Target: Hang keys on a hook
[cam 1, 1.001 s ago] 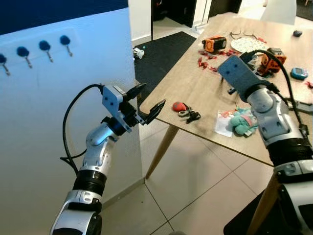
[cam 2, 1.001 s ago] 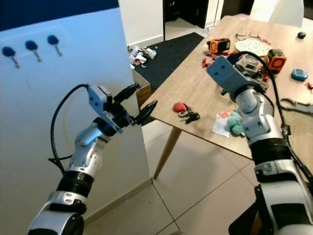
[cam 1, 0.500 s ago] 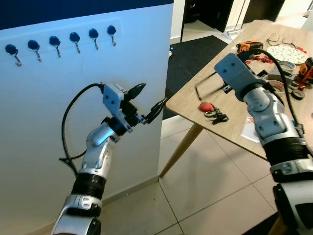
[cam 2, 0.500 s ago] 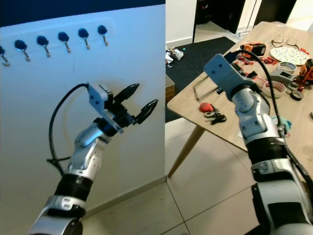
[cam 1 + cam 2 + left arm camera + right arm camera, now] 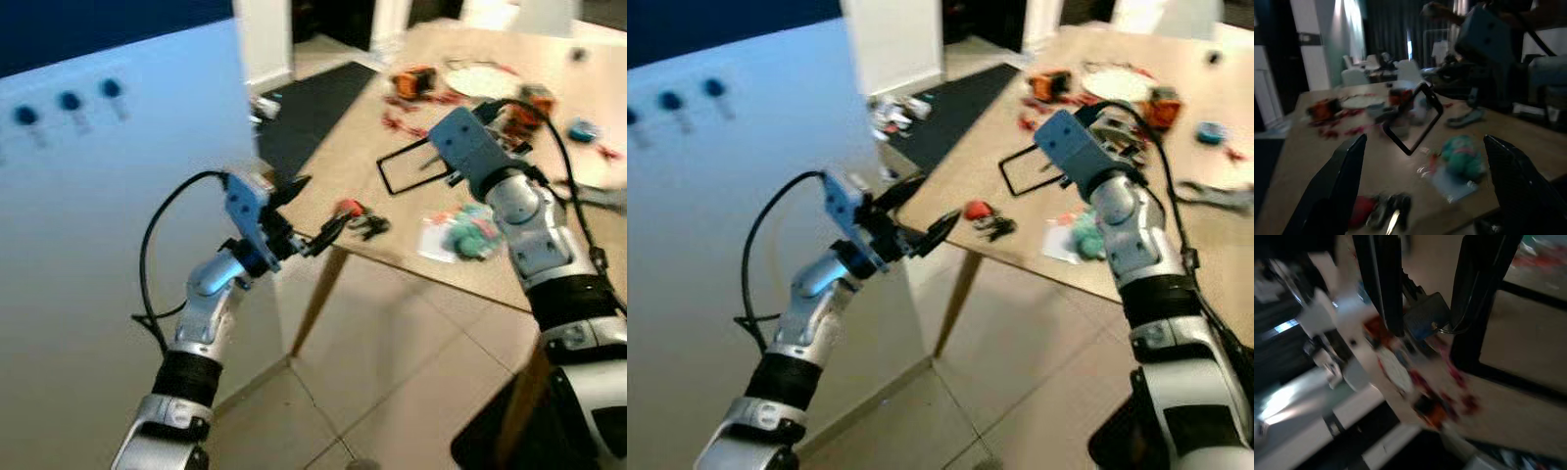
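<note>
Head views: the keys are already in the right gripper. Left gripper (image 5: 315, 217) is spread wide and empty, level with the table (image 5: 392, 211) corner. Small items lie on the table near that edge, a red one among them. Hooks (image 5: 69, 103) sit on the white wall, well apart from the keys. Next move, I'd say: get the held keys over to a hook. Open floor below; wall close on the left.

Left wrist view: fingers (image 5: 1337, 186) wide apart, the keys' black frame between and ahead.

Right wrist view: right gripper (image 5: 1425, 313) over table clutter; blurred, can't tell its opening.
</note>
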`<state>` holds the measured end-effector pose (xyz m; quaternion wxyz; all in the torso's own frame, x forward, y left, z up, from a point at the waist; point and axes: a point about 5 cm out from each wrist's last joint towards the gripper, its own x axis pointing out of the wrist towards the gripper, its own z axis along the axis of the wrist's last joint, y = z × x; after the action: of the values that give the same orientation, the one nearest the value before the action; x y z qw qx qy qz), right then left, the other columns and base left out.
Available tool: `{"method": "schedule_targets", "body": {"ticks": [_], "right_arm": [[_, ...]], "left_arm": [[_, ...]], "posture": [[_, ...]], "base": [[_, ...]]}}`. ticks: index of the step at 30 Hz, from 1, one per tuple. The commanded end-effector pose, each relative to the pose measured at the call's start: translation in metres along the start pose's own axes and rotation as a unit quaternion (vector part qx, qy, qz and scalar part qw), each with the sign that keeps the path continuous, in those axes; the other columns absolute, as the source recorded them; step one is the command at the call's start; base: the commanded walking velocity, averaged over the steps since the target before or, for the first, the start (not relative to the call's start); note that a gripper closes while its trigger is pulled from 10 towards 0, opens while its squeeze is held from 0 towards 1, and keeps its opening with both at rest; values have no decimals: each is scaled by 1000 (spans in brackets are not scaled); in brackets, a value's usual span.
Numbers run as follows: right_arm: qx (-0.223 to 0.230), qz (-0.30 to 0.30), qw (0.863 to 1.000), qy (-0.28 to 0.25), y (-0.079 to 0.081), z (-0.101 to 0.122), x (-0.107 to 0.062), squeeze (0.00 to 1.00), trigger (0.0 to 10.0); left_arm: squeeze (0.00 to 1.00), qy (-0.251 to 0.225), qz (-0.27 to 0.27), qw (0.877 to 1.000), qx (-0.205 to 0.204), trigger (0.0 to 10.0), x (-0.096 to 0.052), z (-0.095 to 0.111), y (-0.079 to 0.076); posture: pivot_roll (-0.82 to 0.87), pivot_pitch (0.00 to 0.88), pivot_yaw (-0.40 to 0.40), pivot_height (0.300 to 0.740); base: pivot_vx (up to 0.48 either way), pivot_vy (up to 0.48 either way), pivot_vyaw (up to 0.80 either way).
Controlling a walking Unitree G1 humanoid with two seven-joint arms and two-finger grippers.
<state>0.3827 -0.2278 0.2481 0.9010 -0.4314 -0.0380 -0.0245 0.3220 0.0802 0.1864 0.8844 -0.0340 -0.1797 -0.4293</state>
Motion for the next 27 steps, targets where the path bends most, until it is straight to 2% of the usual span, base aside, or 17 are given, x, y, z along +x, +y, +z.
{"method": "schedule_targets", "body": {"ticks": [1, 3, 6, 12, 18, 27], "right_arm": [[4, 8, 1000, -9, 6, 6, 1, 0, 10000], [4, 8, 1000, -9, 6, 6, 1, 0, 10000], [5, 8, 1000, -8, 6, 6, 1, 0, 10000], [6, 8, 1000, -8, 6, 6, 1, 0, 10000], [10, 10, 1000, -7, 8, 5, 0, 0, 10000], [11, 10, 1000, -21, 7, 9, 1, 0, 10000]], "left_arm": [[0, -4, 20, 1000, -10, 10000, -2, 1, 4], [0, -2, 20, 1000, -8, 10000, -2, 2, 5], [0, 7, 15, 1000, -6, 10000, -2, 1, 4], [0, 6, 12, 1000, -1, 10000, -1, 3, 3], [0, 8, 10, 1000, 4, 10000, 1, 3, 0], [0, 17, 16, 1000, 13, 10000, 2, 2, 1]], "posture": [[-73, 44, 43, 740], [-73, 44, 43, 740], [-72, 43, 42, 740], [-73, 45, 46, 740], [-73, 46, 47, 740], [-73, 42, 44, 740]], "base": [[0, 0, 0], [0, 0, 0], [0, 0, -800], [0, 0, 0], [0, 0, -800], [0, 0, 0]]}}
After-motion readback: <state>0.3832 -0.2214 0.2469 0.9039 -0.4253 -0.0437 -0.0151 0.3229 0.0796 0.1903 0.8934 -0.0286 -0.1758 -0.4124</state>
